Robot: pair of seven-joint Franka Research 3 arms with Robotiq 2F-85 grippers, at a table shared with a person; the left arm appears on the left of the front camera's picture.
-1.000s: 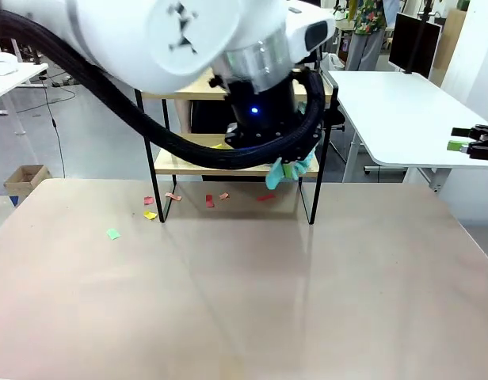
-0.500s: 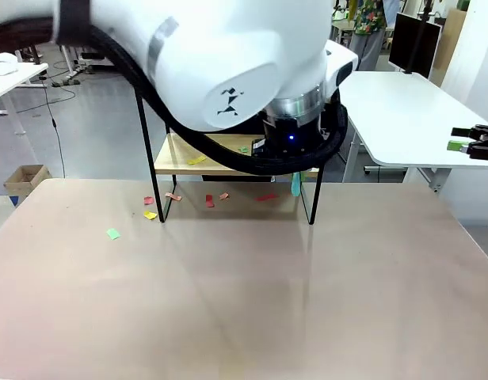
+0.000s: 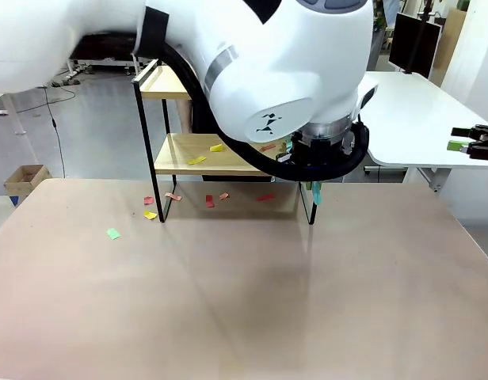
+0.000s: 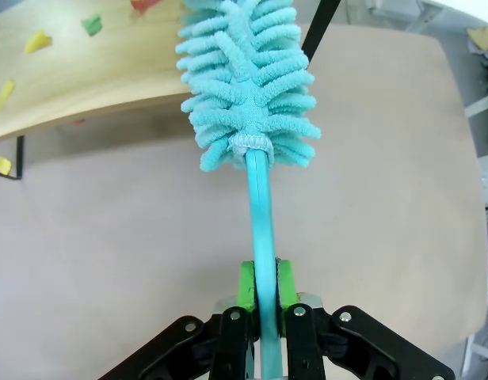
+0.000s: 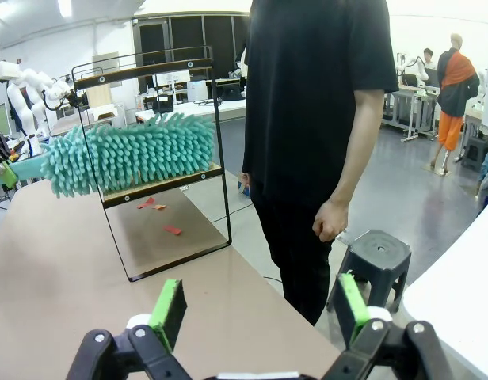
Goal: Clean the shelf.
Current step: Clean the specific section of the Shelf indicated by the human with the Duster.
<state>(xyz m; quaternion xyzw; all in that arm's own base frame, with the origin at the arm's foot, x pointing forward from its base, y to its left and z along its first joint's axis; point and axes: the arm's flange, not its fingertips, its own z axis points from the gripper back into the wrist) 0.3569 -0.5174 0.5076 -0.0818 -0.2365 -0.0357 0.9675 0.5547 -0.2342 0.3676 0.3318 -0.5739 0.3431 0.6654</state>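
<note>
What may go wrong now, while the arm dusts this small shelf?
The duster, held by its thin handle in the left jaws, might catch the shelf frame and push the rack. Paper scraps on the lower board would likely fall to the table, joining the red scraps already there.

left arm busy, right one just parked

left arm [image 3: 268,71] comes in from the left and reaches across past the middle. its big white joint is right up in the front camera, and the wrist [image 3: 323,146] with the black cable loop points down toward the table. left gripper [image 4: 260,286] is clamped tight on a teal duster handle [image 4: 257,214], green pads [image 4: 245,285] squeezed against both sides of it. right gripper [image 5: 260,309] hangs well above table height at the far right edge, jaws spread wide and empty.
</note>
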